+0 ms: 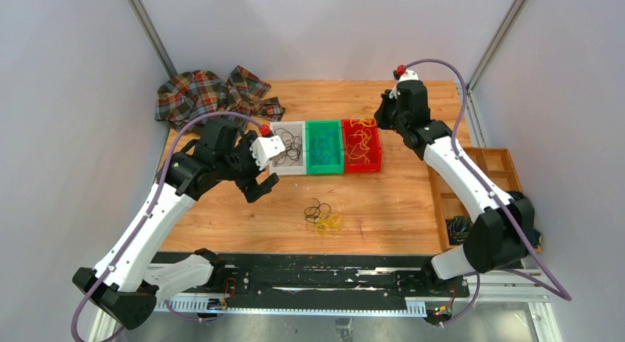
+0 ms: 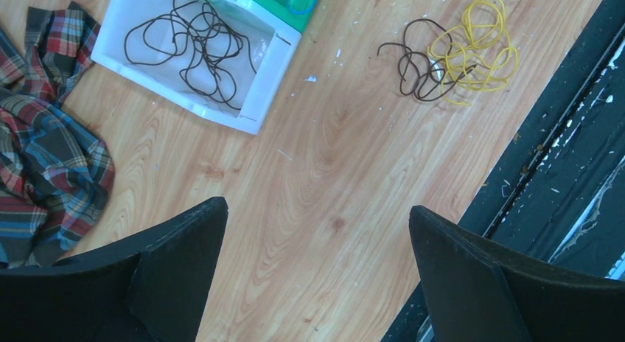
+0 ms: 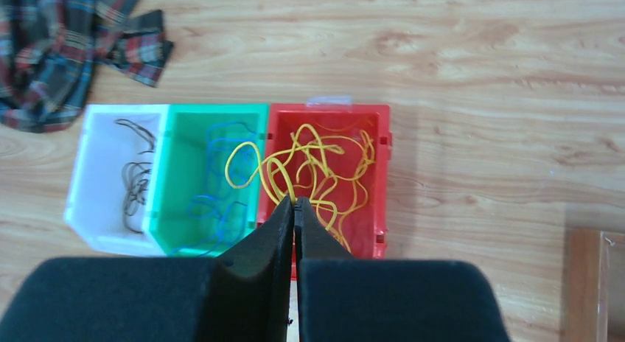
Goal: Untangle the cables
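Over the table [image 1: 383, 202], left hand [image 2: 317, 213] gapes, right hand [image 3: 295, 203] pinched.

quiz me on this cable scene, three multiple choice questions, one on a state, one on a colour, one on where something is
1. How does the left gripper stand?
A. open, holding nothing
B. shut, holding nothing
C. shut on a cable

2. What colour are the cables in the white bin?
A. yellow
B. blue
C. black

3. Where is the tangle of black and yellow cables?
A. in the white bin
B. on the bare table
C. held by the left gripper

Answers:
1 A: in the left wrist view its fingers stand far apart with only wood between them.
2 C: only black cables lie in it.
3 B: it rests on the wood, outside the bin and away from the gripper.
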Available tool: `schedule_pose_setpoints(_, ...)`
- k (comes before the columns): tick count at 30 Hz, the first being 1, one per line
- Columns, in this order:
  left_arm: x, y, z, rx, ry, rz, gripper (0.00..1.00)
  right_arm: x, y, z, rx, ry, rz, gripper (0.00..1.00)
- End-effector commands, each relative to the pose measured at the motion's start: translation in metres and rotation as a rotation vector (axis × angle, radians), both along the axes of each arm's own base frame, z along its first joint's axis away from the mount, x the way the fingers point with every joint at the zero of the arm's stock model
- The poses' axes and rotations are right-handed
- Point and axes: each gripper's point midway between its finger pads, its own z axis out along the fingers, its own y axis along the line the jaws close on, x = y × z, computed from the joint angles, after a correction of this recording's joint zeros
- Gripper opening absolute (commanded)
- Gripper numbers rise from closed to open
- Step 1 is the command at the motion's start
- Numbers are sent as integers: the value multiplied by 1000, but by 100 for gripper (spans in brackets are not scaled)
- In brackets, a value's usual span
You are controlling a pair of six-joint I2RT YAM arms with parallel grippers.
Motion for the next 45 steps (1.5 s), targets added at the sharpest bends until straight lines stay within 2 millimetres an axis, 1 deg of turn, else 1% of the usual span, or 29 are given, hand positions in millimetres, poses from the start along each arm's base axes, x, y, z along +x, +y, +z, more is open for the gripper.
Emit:
schedule_pose_setpoints(1,2,5,10,-14,-46,32,98,8,-18,-30,-37,70,-85,1)
schedule_pose_setpoints(3,2,7,13,-14,-64,37,98,7,-19,-43,-43,101,-90,0)
schedule_pose_setpoints(4,3,8,15,-15,-71,41,98,6,-17,-49,-41,116,-85,3)
schedule_pose_setpoints(6,3,9,18,-17,-79,49,98,4,-18,-53,-46,125,-83,18)
schedule_pose_setpoints(8,3,9,21,-19,-87,52,98,0,-21,-51,-50,121,-101,33)
schedule_pose_setpoints(10,4,10,23,-19,-94,53,98,-6,-22,-42,-59,83,-105,45)
schedule_pose_setpoints(12,5,10,24,-17,-97,55,98,-13,-19,-34,-87,34,-89,52)
schedule_pose_setpoints(13,6,10,25,-16,-100,56,98,-18,-18,-34,-95,28,-78,54)
schedule_pose_setpoints(16,8,8,28,-18,-101,52,98,-32,-11,-35,-86,26,-39,54)
schedule_pose_setpoints(18,9,7,28,-21,-99,49,98,-46,3,-39,-71,30,27,54)
schedule_pose_setpoints(19,9,6,28,-21,-94,51,98,-54,13,-41,-67,26,69,54)
schedule_pose_setpoints(21,10,6,27,-20,-89,52,98,-79,45,-47,-89,18,183,54)
schedule_pose_setpoints(24,12,5,27,-16,-92,48,98,-123,89,-71,-149,44,351,54)
schedule_pose_setpoints(26,13,6,29,-12,-102,50,98,-152,111,-92,-185,74,447,54)
schedule_pose_setpoints(27,14,7,29,-9,-102,54,98,-165,119,-104,-206,95,486,55)
schedule_pose_setpoints(28,15,7,31,-8,-105,60,98,-177,122,-118,-229,124,507,54)
schedule_pose_setpoints(29,16,8,31,-7,-107,66,98,-186,127,-126,-240,142,532,54)
schedule_pose_setpoints(31,16,8,32,-8,-107,70,98,-203,131,-149,-265,200,574,54)
schedule_pose_setpoints(34,16,8,34,-12,-112,70,98,-218,130,-176,-285,308,581,54)
schedule_pose_setpoints(36,17,8,36,-11,-119,70,98,-222,127,-191,-299,363,567,53)
schedule_pose_setpoints(39,17,10,37,-5,-131,65,98,-226,125,-205,-307,411,547,51)
schedule_pose_setpoints(41,17,10,37,-2,-133,62,98,-228,125,-211,-299,432,543,49)
schedule_pose_setpoints(45,17,10,37,1,-135,58,98,-231,132,-208,-253,430,559,48)
